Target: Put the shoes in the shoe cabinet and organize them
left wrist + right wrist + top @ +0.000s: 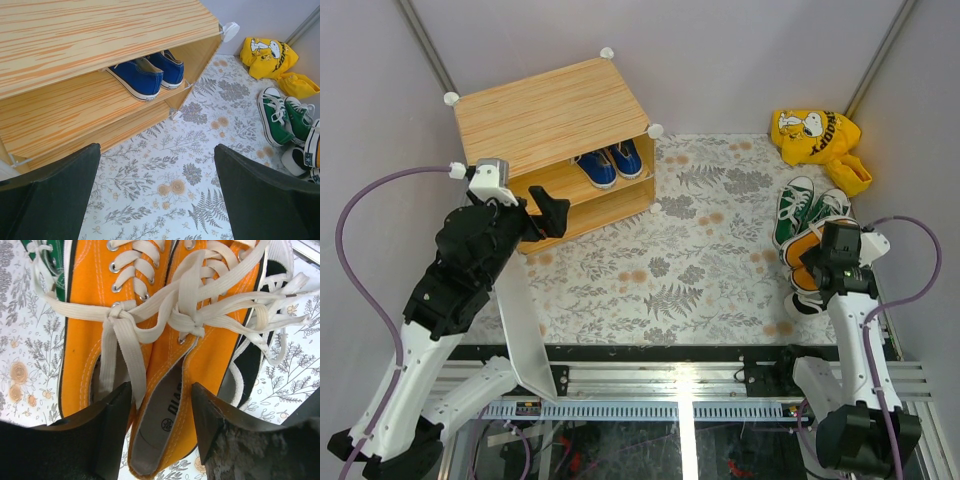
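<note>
Orange canvas with white laces and pale stitching lies directly beneath the right gripper [160, 395], whose jaws stand apart, released, over the heel end of the orange shoes [200, 355]. The pair lies side by side and touching, toes pointing away from the gripper, laces tied in loose bows. Whether the jaws touch the canvas cannot be determined. On the near side of the gripper, against the orange pair, lies a black shoe [248, 365] with white laces. Ahead and slightly left, the green shoes [800, 205], white-capped at the toe, lie side by side on the floral mat [700, 260], hard against the orange pair. Further ahead sits a yellow bag [815, 135].

The left gripper [156, 155] has its jaws wide apart with nothing between them, and is held above the mat. Ahead and to its left stands the cabinet [75, 40], with a wood-grain top and its front open. The blue shoes [145, 75], white-soled, rest side by side on the upper shelf, toward its right end, heels outward. A white panel [520, 320] slopes from the cabinet front back toward the arm bases, beside the left arm.
</note>
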